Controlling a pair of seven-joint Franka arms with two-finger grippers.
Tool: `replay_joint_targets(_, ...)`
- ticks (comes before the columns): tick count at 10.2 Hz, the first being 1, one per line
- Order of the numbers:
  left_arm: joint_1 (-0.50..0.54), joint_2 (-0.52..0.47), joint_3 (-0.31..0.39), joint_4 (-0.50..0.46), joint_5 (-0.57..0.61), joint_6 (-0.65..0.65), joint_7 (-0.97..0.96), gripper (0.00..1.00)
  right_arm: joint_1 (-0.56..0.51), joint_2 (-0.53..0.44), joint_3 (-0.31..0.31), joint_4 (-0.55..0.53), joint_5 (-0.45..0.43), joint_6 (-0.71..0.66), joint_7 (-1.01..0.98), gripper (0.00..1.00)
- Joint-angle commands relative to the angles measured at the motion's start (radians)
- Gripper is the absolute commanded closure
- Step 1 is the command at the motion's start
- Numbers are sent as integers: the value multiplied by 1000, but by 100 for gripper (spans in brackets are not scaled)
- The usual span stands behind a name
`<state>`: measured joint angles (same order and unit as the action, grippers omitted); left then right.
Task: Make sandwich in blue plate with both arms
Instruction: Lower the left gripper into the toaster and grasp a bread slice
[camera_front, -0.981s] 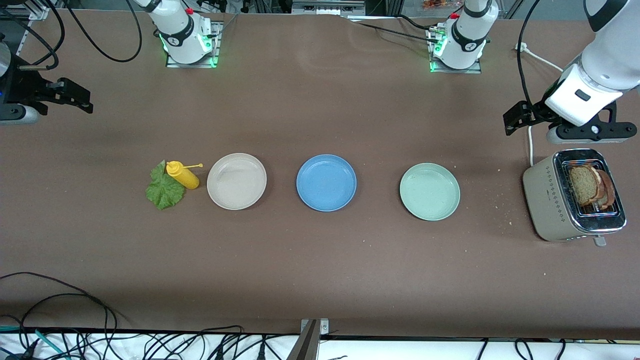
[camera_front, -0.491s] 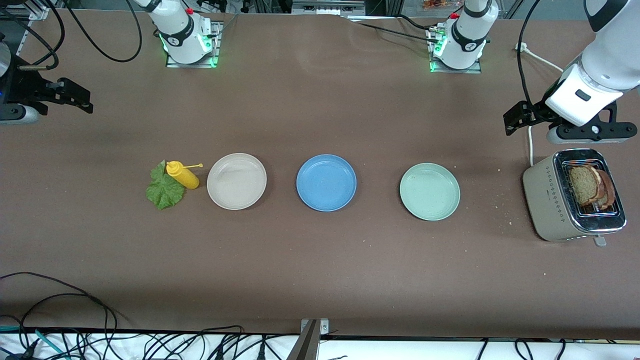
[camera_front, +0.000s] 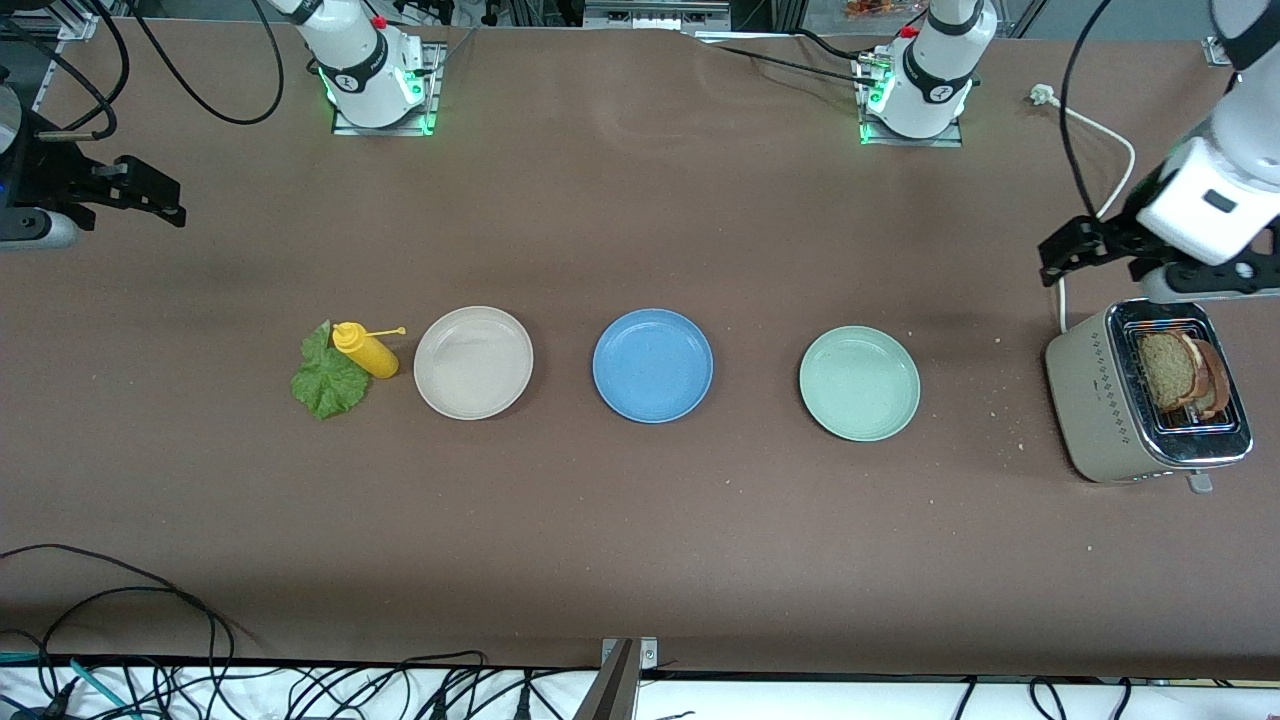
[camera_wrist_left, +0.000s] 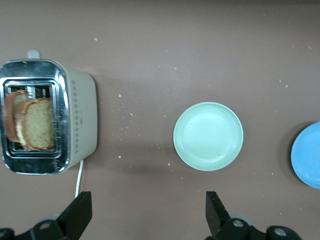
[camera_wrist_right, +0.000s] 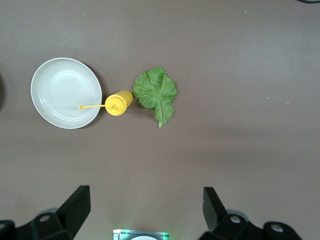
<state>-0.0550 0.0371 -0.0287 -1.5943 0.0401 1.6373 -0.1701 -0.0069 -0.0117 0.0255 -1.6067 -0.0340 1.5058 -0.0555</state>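
The blue plate (camera_front: 652, 365) sits at the table's middle with nothing on it; its edge shows in the left wrist view (camera_wrist_left: 309, 155). Two brown bread slices (camera_front: 1180, 372) (camera_wrist_left: 37, 122) stand in the toaster's slots. A green lettuce leaf (camera_front: 328, 382) (camera_wrist_right: 156, 92) lies flat toward the right arm's end. My left gripper (camera_front: 1062, 255) (camera_wrist_left: 147, 210) hangs open over bare table beside the toaster. At the right arm's end my right gripper (camera_front: 165, 200) (camera_wrist_right: 145, 205) waits open, holding nothing.
A beige toaster (camera_front: 1100, 400) (camera_wrist_left: 82, 115) stands at the left arm's end, its white cord (camera_front: 1110, 130) running toward the bases. A mint plate (camera_front: 859, 383) and a beige plate (camera_front: 473, 362) flank the blue one. A yellow squeeze bottle (camera_front: 365, 350) lies by the lettuce.
The left arm's hand has shifted toward the left arm's end of the table, closer to the toaster. The right arm and the table's things have stayed put.
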Motion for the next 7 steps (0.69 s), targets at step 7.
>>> replay_joint_targets(7,185,127,-5,54,87,62,73,0,-1,9,-2,27,8,-13,8,0)
